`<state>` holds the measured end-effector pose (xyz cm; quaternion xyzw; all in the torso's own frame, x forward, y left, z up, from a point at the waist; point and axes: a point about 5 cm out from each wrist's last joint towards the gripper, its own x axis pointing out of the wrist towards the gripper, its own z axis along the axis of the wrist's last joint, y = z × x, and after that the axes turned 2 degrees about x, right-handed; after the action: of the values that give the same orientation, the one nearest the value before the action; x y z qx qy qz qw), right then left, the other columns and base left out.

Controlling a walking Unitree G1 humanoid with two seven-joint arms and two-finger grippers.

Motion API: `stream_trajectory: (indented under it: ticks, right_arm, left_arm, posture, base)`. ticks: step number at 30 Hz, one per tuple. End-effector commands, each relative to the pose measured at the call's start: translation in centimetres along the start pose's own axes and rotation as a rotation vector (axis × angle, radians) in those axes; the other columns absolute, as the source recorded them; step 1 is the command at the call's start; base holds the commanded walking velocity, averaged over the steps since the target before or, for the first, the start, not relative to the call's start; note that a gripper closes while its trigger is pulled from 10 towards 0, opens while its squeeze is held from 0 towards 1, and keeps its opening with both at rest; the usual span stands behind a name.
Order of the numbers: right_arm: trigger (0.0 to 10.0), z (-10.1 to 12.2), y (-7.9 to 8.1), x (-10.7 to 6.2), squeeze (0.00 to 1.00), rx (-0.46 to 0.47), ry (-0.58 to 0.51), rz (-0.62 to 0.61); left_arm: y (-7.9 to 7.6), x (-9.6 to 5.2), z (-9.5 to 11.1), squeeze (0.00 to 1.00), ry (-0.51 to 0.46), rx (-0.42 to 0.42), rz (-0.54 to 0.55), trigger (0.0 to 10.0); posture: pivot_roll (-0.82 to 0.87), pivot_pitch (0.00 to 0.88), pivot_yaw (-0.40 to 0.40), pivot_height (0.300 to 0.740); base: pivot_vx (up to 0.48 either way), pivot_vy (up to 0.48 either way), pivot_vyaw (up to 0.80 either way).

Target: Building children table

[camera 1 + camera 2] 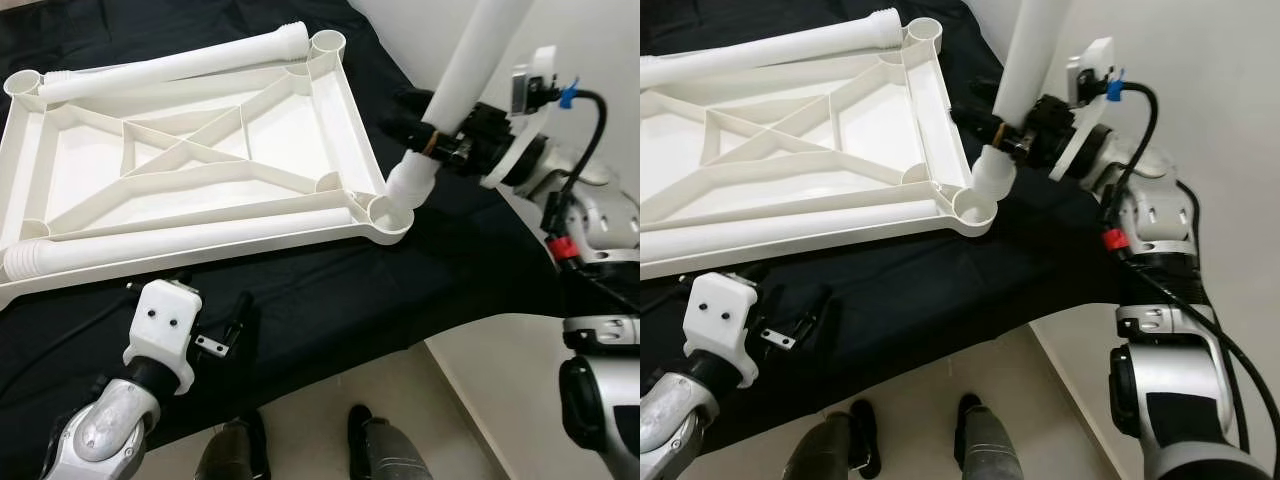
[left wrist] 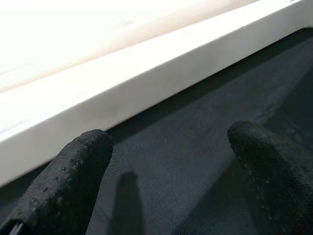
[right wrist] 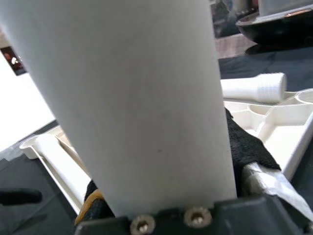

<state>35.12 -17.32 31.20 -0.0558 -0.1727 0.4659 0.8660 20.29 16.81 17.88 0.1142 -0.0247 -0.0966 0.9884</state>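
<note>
- Right gripper (image 1: 432, 143): arm raised and extended forward, 2 black fingers clamped on something.
- Left gripper (image 2: 166, 171): arm low, fingers spread apart, holding nothing.

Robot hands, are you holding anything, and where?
The right gripper holds a white table leg near its lower, threaded end. The left gripper holds nothing.

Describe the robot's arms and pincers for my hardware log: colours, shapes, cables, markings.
Both arms are silver metal with rounded joint housings. The left arm ends in a white blocky wrist cover with two dark screw holes, and its pincer has two textured black fingers. The right arm carries a white wrist housing, a black cable fixed with a blue tie, and a red band lower down. The right pincer is black.
</note>
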Motion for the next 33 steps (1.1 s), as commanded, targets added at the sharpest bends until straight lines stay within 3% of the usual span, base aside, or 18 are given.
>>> stream_trajectory:
  ticks: [1, 2, 3, 5, 6, 8, 12, 17, 20, 23, 28, 33]
  right_arm:
    - [10.0, -1.3, 1.4, 0.6, 0.0, 0.042, 0.008, -0.057]
    - [10.0, -1.3, 1.4, 0.6, 0.0, 0.042, 0.008, -0.057]
    - [10.0, -2.4, 3.1, 1.1, 0.0, 0.082, 0.0, -0.091]
    - [10.0, -2.4, 3.1, 1.1, 0.0, 0.082, 0.0, -0.091]
    - [10.0, -3.1, 4.4, 1.4, 0.0, 0.138, -0.018, -0.126]
    - [10.0, -3.6, 5.3, 1.5, 0.0, 0.16, -0.024, -0.139]
    - [10.0, -4.0, 5.7, 1.6, 0.0, 0.152, -0.019, -0.153]
    - [10.0, -4.4, 6.2, 1.7, 0.0, 0.111, 0.006, -0.144]
    - [10.0, -4.4, 6.7, 1.8, 0.0, 0.089, 0.022, -0.155]
    - [10.0, -4.0, 6.9, 2.0, 0.0, 0.076, 0.027, -0.182]
    - [10.0, -3.9, 6.9, 2.3, 0.0, 0.053, 0.036, -0.184]
    - [10.0, -4.2, 6.6, 3.7, 0.0, 0.038, 0.039, -0.19]
  left_arm:
    - [0.0, 0.1, -0.9, 0.0, 0.034, -0.046, 0.027, 10.0]
    - [0.0, 0.1, -0.9, 0.0, 0.034, -0.046, 0.027, 10.0]
    - [-0.4, 0.4, -1.6, 0.0, 0.055, -0.08, 0.014, 10.0]
    - [-0.4, 0.4, -1.6, 0.0, 0.055, -0.08, 0.014, 10.0]
    - [-0.7, 0.8, -2.3, 0.0, 0.07, -0.098, 0.009, 10.0]
    - [-0.7, 1.2, -2.9, 0.0, 0.081, -0.111, 0.009, 10.0]
    - [-0.1, 2.9, -4.4, 0.0, 0.112, -0.119, 0.033, 10.0]
    - [-0.2, 3.6, -5.1, 0.0, 0.136, -0.128, 0.031, 10.0]
    - [-0.6, 3.2, -5.4, 0.0, 0.133, -0.162, 0.023, 10.0]
    - [-1.7, 1.2, -6.6, 0.0, 0.156, -0.172, 0.028, 10.0]
    - [-1.8, 0.7, -6.7, 0.0, 0.139, -0.185, 0.034, 10.0]
    - [-2.1, 0.8, -6.0, 0.0, 0.107, -0.175, -0.01, 10.0]
  posture:
    - [-0.01, 0.243, -0.055, 0.74]
    - [-0.01, 0.243, -0.055, 0.74]
    - [-0.01, 0.197, -0.055, 0.74]
    - [-0.01, 0.197, -0.055, 0.74]
    - [-0.01, 0.162, -0.055, 0.74]
    - [-0.01, 0.131, -0.052, 0.74]
    - [-0.02, 0.057, -0.057, 0.74]
    - [-0.03, 0.016, -0.054, 0.74]
    - [-0.03, 0.005, -0.049, 0.74]
    - [-0.02, 0.002, -0.05, 0.74]
    - [-0.02, 0.025, -0.048, 0.74]
    - [-0.01, 0.06, -0.052, 0.74]
  base:
    - [0.0, 0.0, 0.0]
    - [0.0, 0.0, 0.0]
    - [0.0, -0.446, 0.0]
    - [0.0, -0.446, 0.0]
    - [0.0, -0.442, 0.0]
    - [0.0, -0.442, 0.0]
    - [0.0, -0.307, 0.0]
    - [0.0, 0.0, 0.0]
    - [0.0, 0.0, 0.0]
    - [0.0, 0.0, 0.0]
    - [0.0, 0.0, 0.0]
    - [0.0, 0.48, 0.0]
